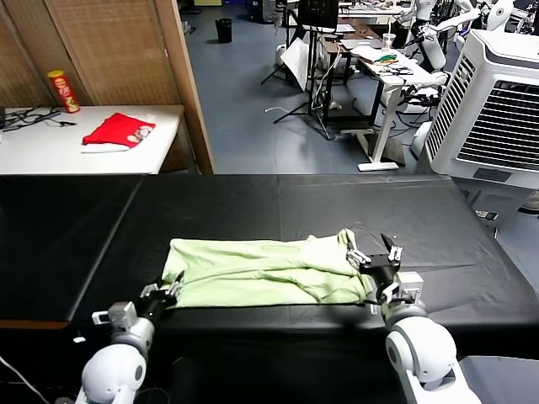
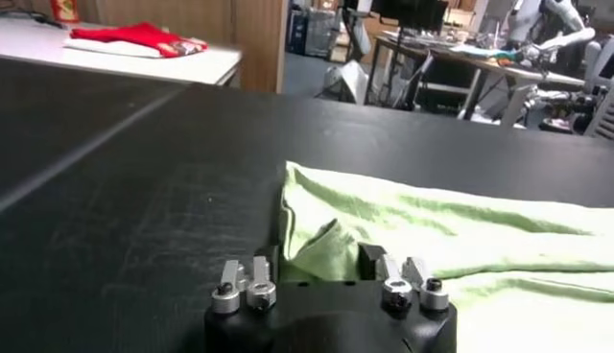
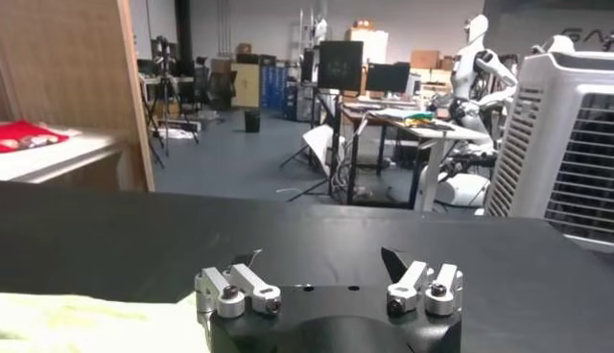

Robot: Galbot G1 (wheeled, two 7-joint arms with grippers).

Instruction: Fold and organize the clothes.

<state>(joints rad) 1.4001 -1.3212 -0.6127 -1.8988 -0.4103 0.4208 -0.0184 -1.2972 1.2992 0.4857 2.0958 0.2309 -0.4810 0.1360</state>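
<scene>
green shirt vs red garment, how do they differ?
The green shirt lies spread wide on the black table; the red garment is a small bundle on the white table. Both end effectors are at the green shirt; none is near the red garment. Both are cloth.

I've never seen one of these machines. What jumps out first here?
A pale green shirt lies crumpled along the near edge of a long black table. The left gripper sits at one end of it, fingers around a fold; the right gripper stands open at the other.
</scene>
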